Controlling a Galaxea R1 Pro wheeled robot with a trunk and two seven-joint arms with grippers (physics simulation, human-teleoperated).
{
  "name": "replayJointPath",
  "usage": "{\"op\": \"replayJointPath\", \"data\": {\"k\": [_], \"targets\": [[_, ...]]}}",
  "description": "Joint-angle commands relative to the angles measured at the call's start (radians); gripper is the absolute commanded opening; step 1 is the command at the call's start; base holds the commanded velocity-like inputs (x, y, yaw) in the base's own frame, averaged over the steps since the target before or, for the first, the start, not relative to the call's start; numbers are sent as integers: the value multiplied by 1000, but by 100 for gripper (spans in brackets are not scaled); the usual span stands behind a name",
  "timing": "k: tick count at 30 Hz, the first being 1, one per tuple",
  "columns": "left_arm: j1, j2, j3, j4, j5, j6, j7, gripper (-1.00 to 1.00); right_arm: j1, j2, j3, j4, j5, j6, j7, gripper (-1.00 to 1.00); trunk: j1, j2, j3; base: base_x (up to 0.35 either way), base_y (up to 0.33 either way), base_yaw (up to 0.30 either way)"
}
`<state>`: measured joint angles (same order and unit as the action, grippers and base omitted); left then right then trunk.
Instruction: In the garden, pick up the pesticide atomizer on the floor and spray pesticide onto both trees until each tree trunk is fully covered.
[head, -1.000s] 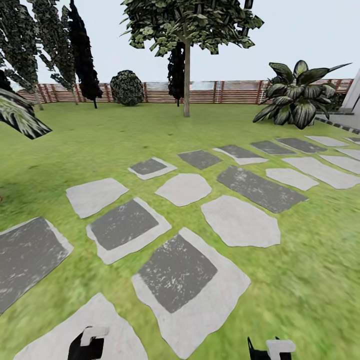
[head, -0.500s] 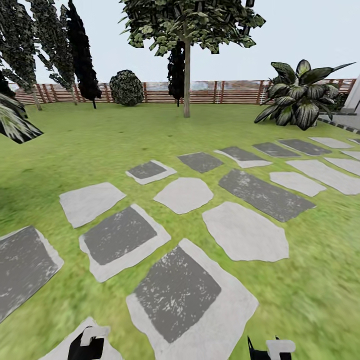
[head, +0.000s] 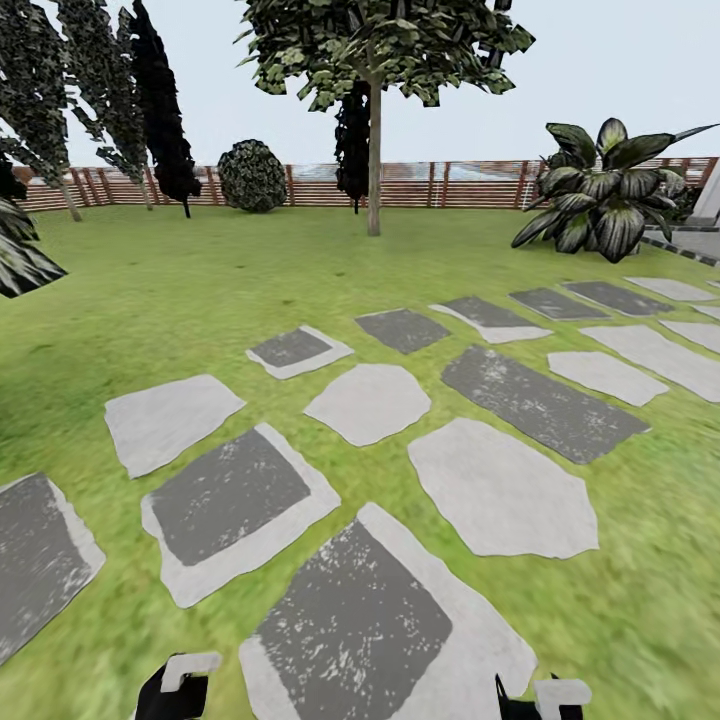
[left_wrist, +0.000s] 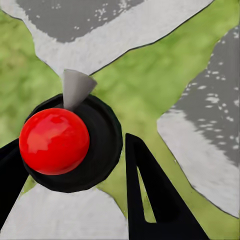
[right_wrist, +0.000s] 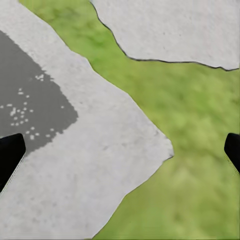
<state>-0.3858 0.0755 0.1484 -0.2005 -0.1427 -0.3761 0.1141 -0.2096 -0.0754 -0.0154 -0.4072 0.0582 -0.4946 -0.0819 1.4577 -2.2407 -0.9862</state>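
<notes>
The garden lawn (head: 200, 290) lies open ahead as far as the brown slatted fence (head: 470, 185). A tree (head: 374, 150) with a straight pale trunk stands near that fence, well apart from the robot. A broad striped-leaf plant (head: 600, 190) edges the right side, and dark bushy trees (head: 160, 110) line the left.

Flat stepping stones (head: 370, 400), irregular in outline, pale grey with darker speckled centres, cross the grass.

Both arms hang low. The left gripper (left_wrist: 70, 165) points down at stone and grass, its fingers closed around the pesticide atomizer (left_wrist: 75, 145), a black round body with a glossy red ball on top. The right gripper (right_wrist: 120, 150) hovers over a stone edge, fingers spread wide.
</notes>
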Motion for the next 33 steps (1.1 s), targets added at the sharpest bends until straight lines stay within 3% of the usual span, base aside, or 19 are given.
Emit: {"op": "replayJointPath", "data": {"k": [1,33], "targets": [[-1,0,5,1,-11,-3,4,-100,-1,0,-1,1,6,-2,-4,100,0,0,-1,339,0,0],[-1,0,5,1,-11,-4,4,-100,-1,0,-1,1,6,-2,-4,100,0,0,-1,339,0,0]]}}
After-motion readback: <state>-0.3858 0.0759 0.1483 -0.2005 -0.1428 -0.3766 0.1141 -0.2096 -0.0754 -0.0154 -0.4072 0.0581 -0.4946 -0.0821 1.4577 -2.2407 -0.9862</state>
